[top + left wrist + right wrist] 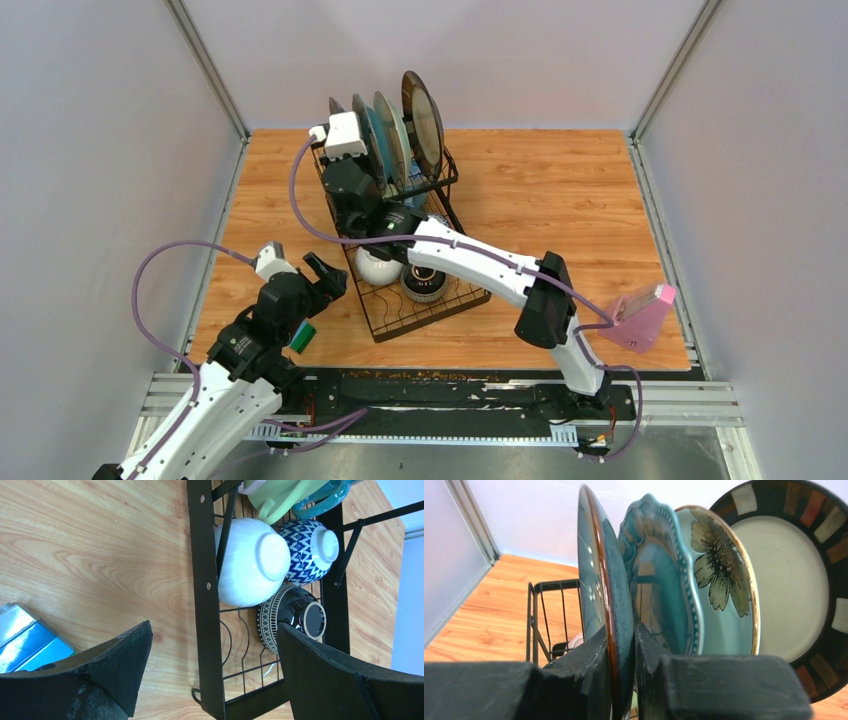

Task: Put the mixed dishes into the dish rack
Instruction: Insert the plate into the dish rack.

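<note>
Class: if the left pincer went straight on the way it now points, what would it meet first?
Probably the dish rack, whose black side rail lies ahead of the open left pincer; the white bowl sits beside it. Depth unclear.

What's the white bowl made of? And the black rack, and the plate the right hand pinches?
The white bowl looks like glazed ceramic: smooth, softly shiny, with a raised foot ring. The dish rack seems painted black metal: thin bent wires and flat bars. The dark teal plate in the right hand is probably glazed ceramic too: glossy, with reflections and a brown rim.
</note>
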